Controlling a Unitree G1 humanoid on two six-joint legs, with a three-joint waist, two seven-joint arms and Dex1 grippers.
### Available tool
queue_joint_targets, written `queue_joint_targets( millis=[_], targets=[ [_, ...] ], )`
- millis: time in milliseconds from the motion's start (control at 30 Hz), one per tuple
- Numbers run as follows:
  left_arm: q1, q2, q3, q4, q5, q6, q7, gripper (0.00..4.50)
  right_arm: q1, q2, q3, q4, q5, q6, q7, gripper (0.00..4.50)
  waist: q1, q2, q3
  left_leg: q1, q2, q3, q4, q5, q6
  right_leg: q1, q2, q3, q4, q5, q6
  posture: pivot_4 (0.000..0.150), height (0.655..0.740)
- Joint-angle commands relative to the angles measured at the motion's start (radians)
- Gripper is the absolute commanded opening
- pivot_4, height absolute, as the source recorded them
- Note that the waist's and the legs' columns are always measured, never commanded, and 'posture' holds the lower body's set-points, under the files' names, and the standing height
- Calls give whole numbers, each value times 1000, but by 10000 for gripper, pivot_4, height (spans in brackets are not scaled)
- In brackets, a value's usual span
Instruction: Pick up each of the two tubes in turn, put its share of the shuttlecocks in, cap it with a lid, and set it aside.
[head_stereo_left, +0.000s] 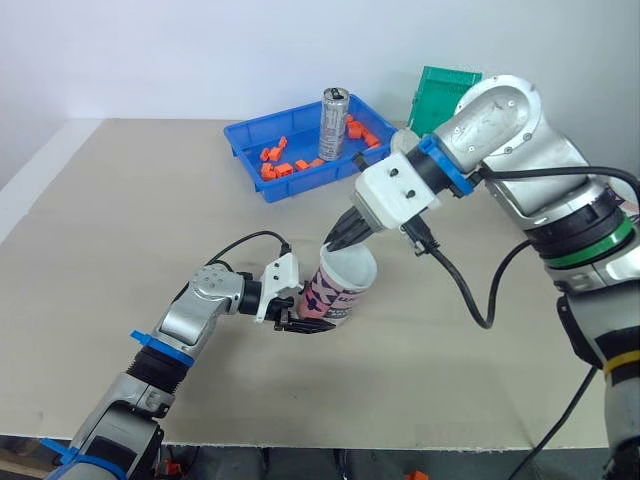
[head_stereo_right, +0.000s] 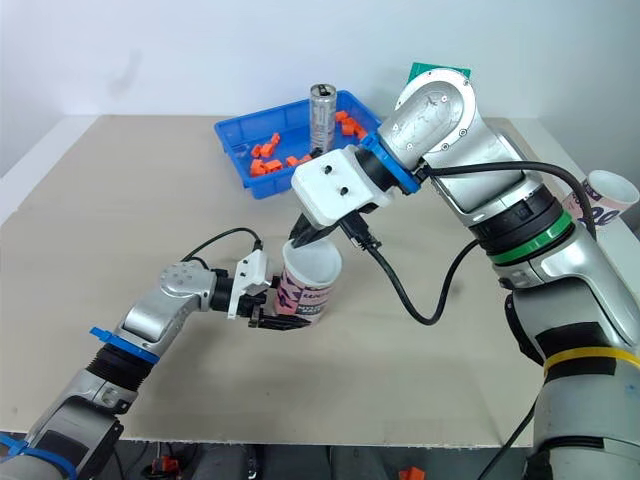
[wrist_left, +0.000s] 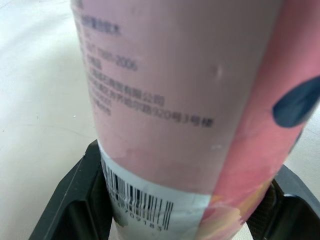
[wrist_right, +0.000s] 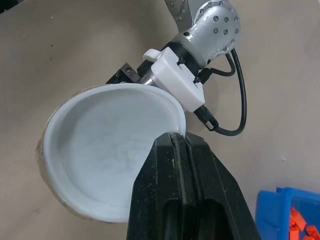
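A pink printed tube (head_stereo_left: 333, 303) stands slightly tilted near the middle of the table, and my left gripper (head_stereo_left: 300, 320) is shut around its lower part. The left wrist view has the tube's barcode end (wrist_left: 150, 210) between both black fingers (wrist_left: 75, 200). A white lid (head_stereo_left: 350, 267) sits on the tube's top. My right gripper (head_stereo_left: 335, 240) comes down from the right and is shut at the lid's back-left rim. A second pink tube (head_stereo_right: 607, 200) stands open-topped at the far right edge.
A blue tray (head_stereo_left: 250, 135) at the back holds orange pieces and an upright metal can (head_stereo_left: 333, 124). A green box (head_stereo_left: 440, 95) stands behind it. The right arm's black cable (head_stereo_left: 470, 290) hangs over the table beside the tube.
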Motion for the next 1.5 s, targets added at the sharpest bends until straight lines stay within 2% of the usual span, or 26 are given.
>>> queue_joint_targets(
  millis=[33, 367, 867, 1300, 1400, 1500],
  targets=[
    [16, 6, 3, 39, 23, 27, 27, 29812, -76, 4, -12, 27, 69, 17, 41, 468, 0, 0, 0, 0, 0, 0, 0, 0, 0, 0, 0, 0, 0, 0, 0, 1500, 7400],
    [8, 6, 5, 50, 21, 20, 31, 29812, -132, -12, 2, 42, 141, 10, 41, 468, -1, 0, 0, 0, 0, 0, 0, 0, 0, 0, 0, 0, 0, 0, -2, 1500, 7400],
    [24, 14, 10, 27, 16, 35, 36, 29812, -74, -9, 59, 85, 8, -97, 41, 468, -1, 0, 0, 0, 0, 0, 0, 0, 0, 0, 0, 0, 0, 0, -2, 1500, 7400],
    [26, 12, 11, 23, 13, 39, 42, 29812, -55, -72, 91, -30, 88, -63, 41, 468, -1, 0, 0, 0, 0, 0, 0, 0, 0, 0, 0, 0, 0, -1, -3, 1500, 7400],
    [28, 11, 12, 19, 12, 41, 44, 29812, -31, -58, 90, -43, 68, -74, 41, 468, -1, 0, 0, 0, 0, 0, 0, 0, 0, 0, 0, 0, 0, -1, -2, 1500, 7400],
    [30, 10, 13, 17, 11, 43, 46, 29812, 12, 10, 57, -38, -3, -69, 41, 468, -1, 0, 0, 0, 0, 0, -1, 0, 0, 0, 0, 0, 0, -1, -1, 1500, 7400]
  ],
)
